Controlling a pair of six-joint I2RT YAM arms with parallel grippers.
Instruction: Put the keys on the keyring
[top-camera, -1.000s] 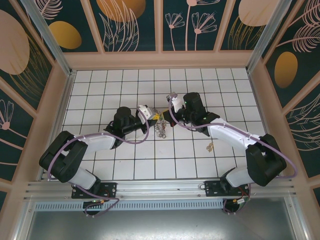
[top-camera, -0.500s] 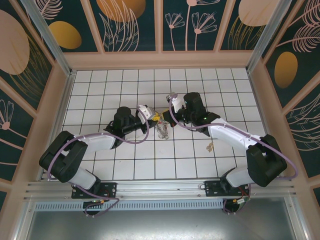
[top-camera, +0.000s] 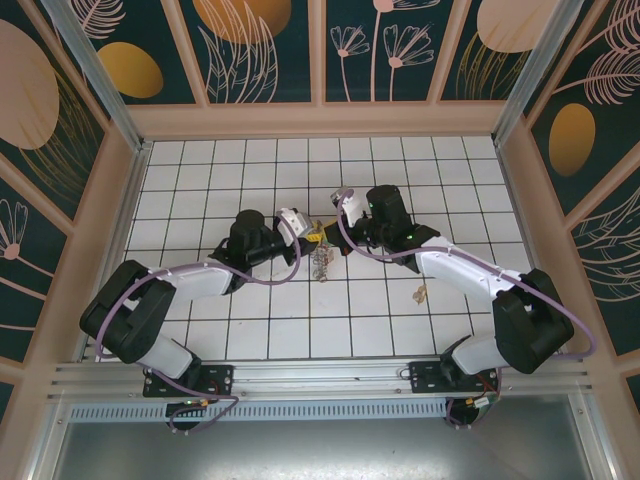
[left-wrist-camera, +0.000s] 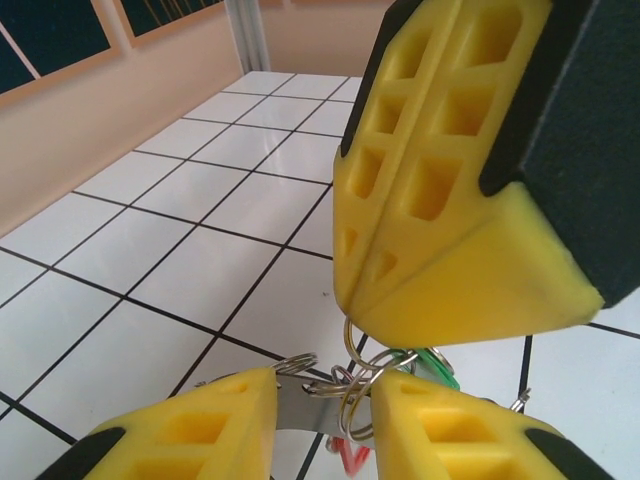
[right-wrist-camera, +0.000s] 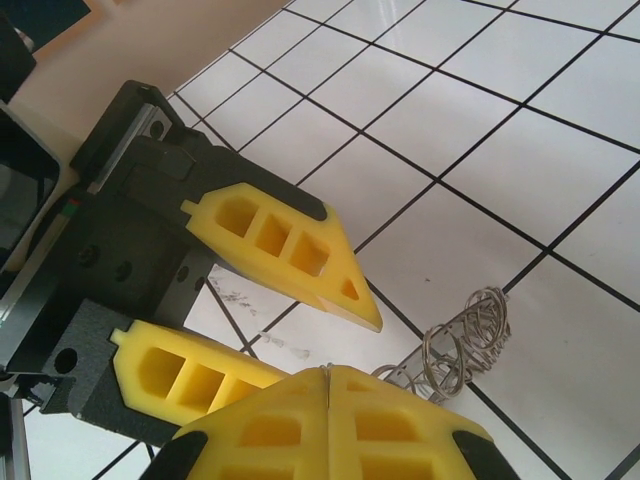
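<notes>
Yellow fingers of the left gripper (left-wrist-camera: 325, 400) are seen parted either side of the keyring (left-wrist-camera: 352, 385), nothing gripped there; green and red keys (left-wrist-camera: 428, 365) are hung just beside it, and right above it the right gripper (left-wrist-camera: 358, 308) is clamped shut on its wire

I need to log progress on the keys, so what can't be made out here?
Top external: the keyring is too small to count its keys.
Left wrist: the red key is cut off by the bottom edge.
Right wrist: the right gripper hides where it pinches the keyring.
</notes>
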